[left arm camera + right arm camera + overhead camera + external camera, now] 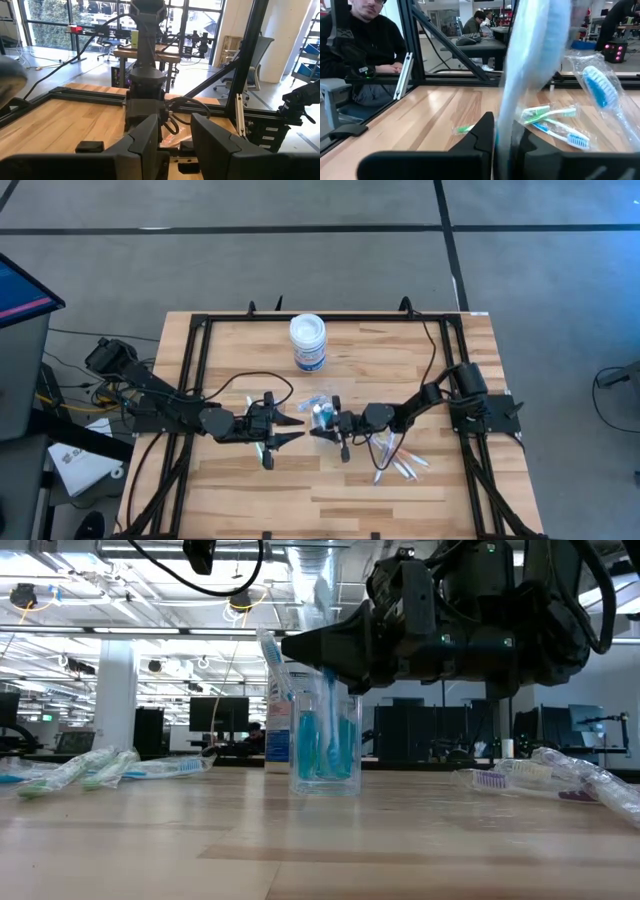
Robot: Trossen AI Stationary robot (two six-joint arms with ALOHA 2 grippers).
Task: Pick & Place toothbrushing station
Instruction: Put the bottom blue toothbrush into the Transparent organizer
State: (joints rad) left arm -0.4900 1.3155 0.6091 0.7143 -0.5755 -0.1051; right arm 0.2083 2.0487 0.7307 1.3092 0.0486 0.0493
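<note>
The right gripper point(322, 432) pinches a blue toothbrush point(530, 75) over the clear cup point(325, 735), left gripper point(292, 430) parted.

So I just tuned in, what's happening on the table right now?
The right gripper is over the clear cup at mid-table, pinching a wrapped toothbrush and standing it in the cup, which already holds blue brushes. The left gripper waits open just beside it, empty. More wrapped toothbrushes lie loose near the right arm, and the white jar stands further back.
</note>
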